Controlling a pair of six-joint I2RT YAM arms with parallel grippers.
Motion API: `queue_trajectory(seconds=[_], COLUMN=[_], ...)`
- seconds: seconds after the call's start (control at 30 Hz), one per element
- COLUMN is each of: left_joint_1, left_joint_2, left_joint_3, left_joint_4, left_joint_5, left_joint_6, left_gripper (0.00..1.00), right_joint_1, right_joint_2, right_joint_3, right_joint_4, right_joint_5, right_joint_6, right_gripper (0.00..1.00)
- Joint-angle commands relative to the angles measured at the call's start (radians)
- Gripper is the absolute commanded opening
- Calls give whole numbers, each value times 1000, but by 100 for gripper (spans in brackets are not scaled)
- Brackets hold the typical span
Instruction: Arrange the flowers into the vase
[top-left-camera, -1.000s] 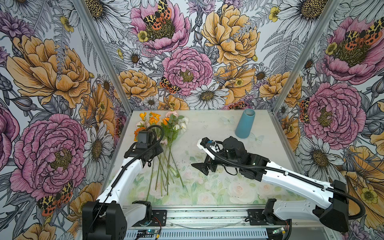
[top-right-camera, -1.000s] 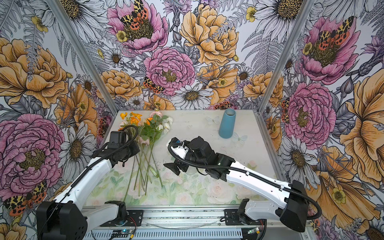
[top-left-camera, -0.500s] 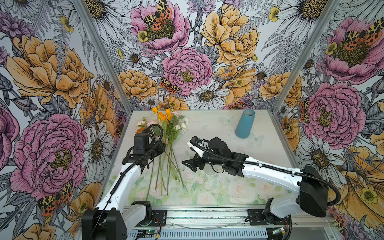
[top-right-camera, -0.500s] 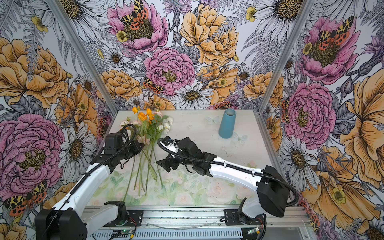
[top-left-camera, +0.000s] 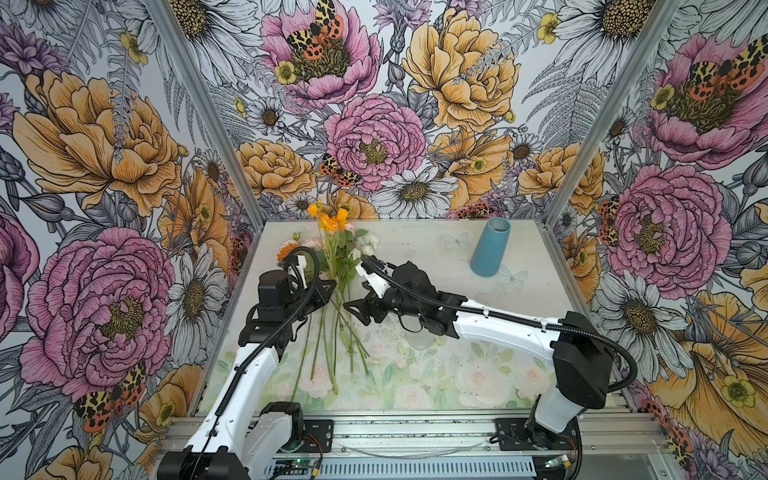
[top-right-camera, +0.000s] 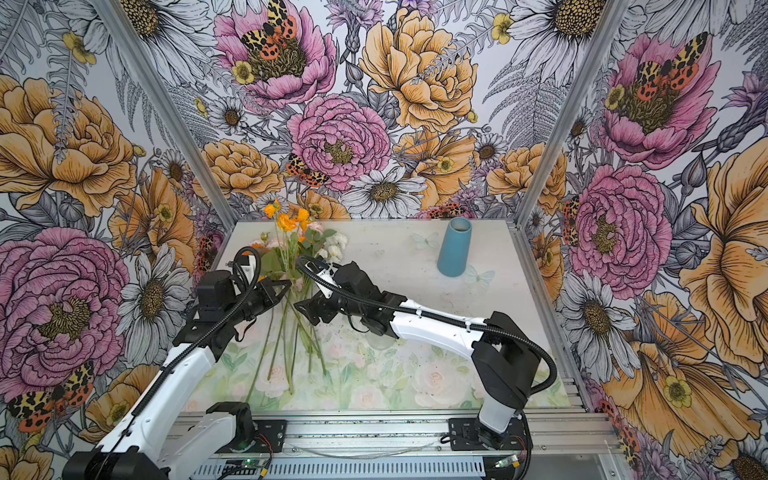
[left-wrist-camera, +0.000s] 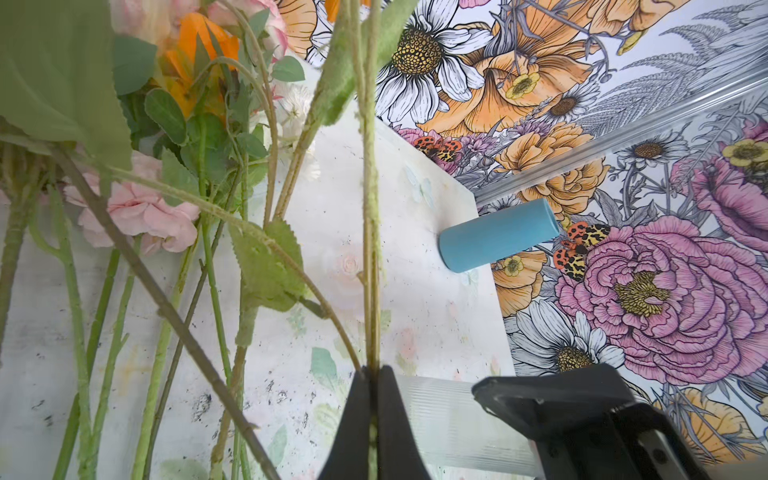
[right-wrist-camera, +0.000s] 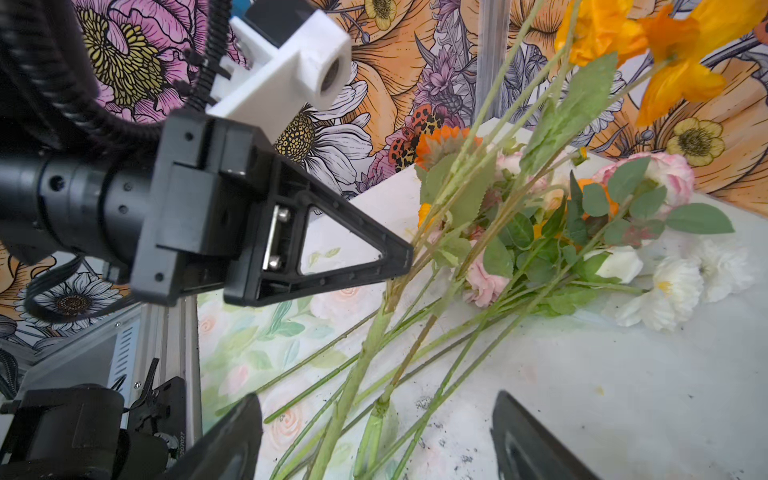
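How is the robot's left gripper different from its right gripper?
The black left gripper is shut on green stems of the orange flowers; the black right gripper is open, empty. The left gripper holds them raised; the right gripper hovers over other stems lying on the table.

Right claw (right-wrist-camera: 374, 411): fingers (right-wrist-camera: 232, 440) cut off by picture edge. Flowers (left-wrist-camera: 137, 208), left wrist view: nearest leaf blurred, orange blooms cropped.
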Motion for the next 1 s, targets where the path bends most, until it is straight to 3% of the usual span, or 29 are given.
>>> queue_trajectory(seconds=[0.0, 0.33, 0.73, 0.97], left_joint_1=[3, 4, 5, 6], left_joint_2=[-21, -33, -39, -56], left_joint_3=[-13, -18, -5, -15], left_joint_4=[69, 123, 81, 90], left_joint_5=[54, 64, 26, -7], left_joint_6=[-29, -82, -62, -71], left_gripper=[0, 0, 0, 0], right_joint_1=[-9, -11, -11, -11], right_joint_2=[40, 121, 151, 183], right_joint_3=[55, 120, 176, 211], right_joint_4=[27, 19, -35, -71], right_joint_5=[-11, -57, -71, -97], right_joint_6=[30, 58, 54, 59], right_gripper=[84, 76, 35, 32])
